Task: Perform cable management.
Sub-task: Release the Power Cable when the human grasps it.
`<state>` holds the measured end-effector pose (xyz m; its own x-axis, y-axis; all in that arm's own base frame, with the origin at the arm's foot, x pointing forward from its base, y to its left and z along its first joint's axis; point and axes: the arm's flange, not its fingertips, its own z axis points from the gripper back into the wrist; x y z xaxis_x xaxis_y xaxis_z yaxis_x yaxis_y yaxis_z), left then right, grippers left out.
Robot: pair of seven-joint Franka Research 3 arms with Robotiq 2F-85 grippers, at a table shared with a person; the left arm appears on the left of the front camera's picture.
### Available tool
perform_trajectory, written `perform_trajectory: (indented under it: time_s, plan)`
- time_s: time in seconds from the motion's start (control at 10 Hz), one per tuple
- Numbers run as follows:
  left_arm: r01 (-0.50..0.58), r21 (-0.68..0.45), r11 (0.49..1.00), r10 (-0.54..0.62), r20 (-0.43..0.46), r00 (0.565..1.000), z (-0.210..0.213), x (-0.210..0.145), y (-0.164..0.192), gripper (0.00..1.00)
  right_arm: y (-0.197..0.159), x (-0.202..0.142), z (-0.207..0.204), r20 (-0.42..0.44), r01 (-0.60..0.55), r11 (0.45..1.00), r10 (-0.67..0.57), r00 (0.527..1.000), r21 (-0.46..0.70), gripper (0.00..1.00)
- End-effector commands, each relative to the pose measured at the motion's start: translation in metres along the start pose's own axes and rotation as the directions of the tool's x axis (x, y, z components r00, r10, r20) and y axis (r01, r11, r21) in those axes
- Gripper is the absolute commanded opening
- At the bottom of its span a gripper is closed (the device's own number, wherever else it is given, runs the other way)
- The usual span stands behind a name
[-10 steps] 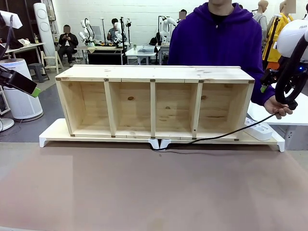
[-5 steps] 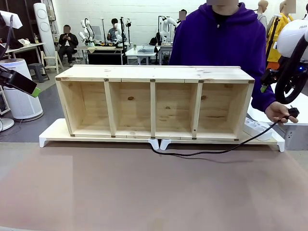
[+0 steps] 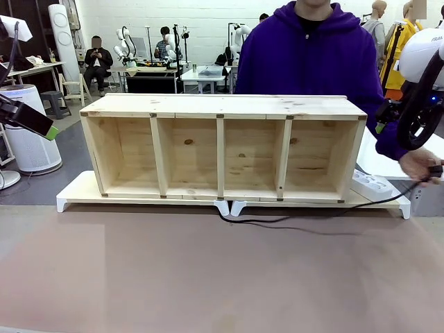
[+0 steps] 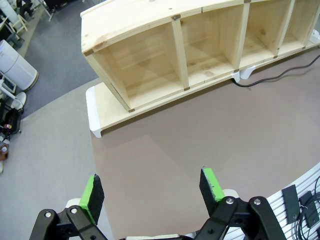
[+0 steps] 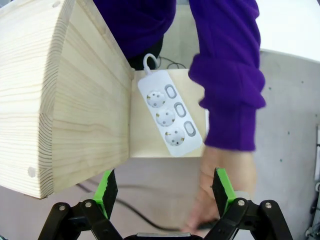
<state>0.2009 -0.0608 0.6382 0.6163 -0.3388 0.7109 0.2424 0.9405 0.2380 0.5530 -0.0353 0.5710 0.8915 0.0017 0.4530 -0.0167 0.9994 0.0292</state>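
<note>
Evidently early: the thin black power cable lies loose on the brown tabletop before the four-bay pine shelf, its plug end pinched in the person's hand near the white three-socket power strip. Both green-padded grippers, left and right, hang apart and empty. The plug is blurred; the cable's far end is hidden beneath the shelf.

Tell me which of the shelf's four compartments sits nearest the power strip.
The compartment at the robot's far right: its outer wall stands right beside the white power strip; the other three lie farther left.
</note>
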Motion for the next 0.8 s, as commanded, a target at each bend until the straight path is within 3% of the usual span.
perform_trajectory:
  time_s: [0.0,0.7]
  plan:
    - [0.015,0.005,1.000,-0.016,0.012,1.000,-0.0011,0.0010,0.0017,1.00,-0.0007,-0.0004,-0.0005,-0.004,0.003,1.000,-0.003,1.000,0.000,0.98]
    - [0.015,0.005,1.000,-0.016,0.012,1.000,-0.0011,0.0010,0.0017,1.00,-0.0007,-0.0004,-0.0005,-0.004,0.003,1.000,-0.003,1.000,0.000,0.98]
